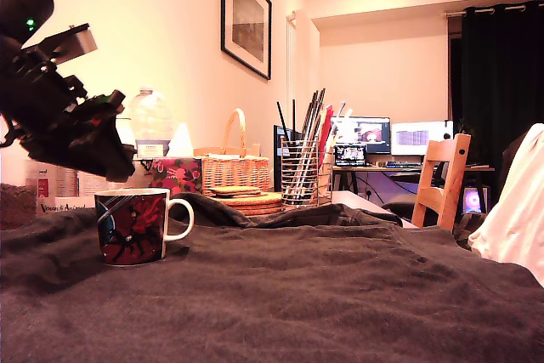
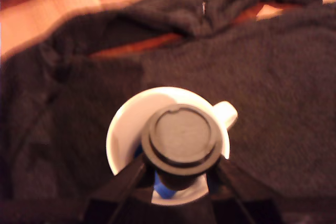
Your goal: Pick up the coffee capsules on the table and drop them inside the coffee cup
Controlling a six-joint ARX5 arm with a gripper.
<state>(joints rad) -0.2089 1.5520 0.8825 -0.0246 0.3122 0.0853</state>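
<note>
The gripper [image 2: 181,174] is clamping the grey capsule [image 2: 181,140] between its two dark fingers [image 2: 126,182], flat round face turned toward the wrist camera, directly over the mouth of the coffee cup [image 2: 123,129]. Under it, inside the cup, a blue capsule [image 2: 164,190] is showing. In the exterior view the arm [image 1: 59,116] is leaning down over the cup [image 1: 132,227], which is standing on the cloth-draped table [image 1: 323,295] at the exterior view's left, handle pointing right. Farther back, a wire-mesh utensil holder [image 1: 299,172] and a wicker basket [image 1: 234,167] are standing.
</note>
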